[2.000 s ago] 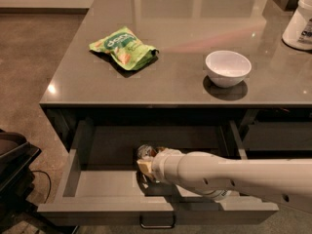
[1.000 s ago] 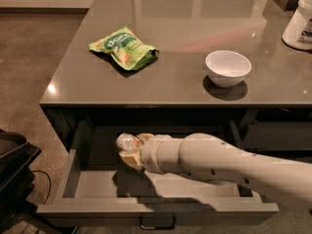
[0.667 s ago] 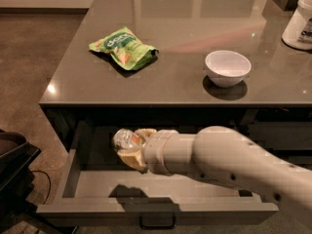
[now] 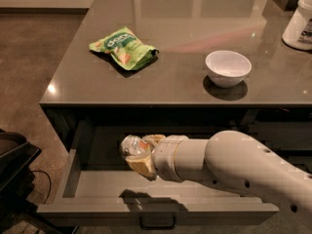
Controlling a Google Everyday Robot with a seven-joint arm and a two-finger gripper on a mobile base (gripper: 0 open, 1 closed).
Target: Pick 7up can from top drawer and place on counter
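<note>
The 7up can (image 4: 130, 146), silvery with red and green marks, is held in my gripper (image 4: 139, 156) above the floor of the open top drawer (image 4: 97, 189). The gripper's tan fingers (image 4: 140, 165) are shut around the can, whose shiny end faces the camera. My white arm (image 4: 234, 167) reaches in from the lower right. The can's shadow lies on the drawer floor below. The dark glossy counter (image 4: 175, 48) spreads above the drawer, its thick front edge just over the can.
A green crinkled snack bag (image 4: 123, 47) lies on the counter at left. A white bowl (image 4: 227, 67) stands right of centre, a white container (image 4: 300, 21) at far right. The drawer's bar handle (image 4: 157, 223) is at the bottom. A dark object (image 4: 12, 165) sits on the floor at left.
The gripper has lifted the can off the drawer floor, moving up and to the left; the can now hangs higher, near the counter's front edge.
</note>
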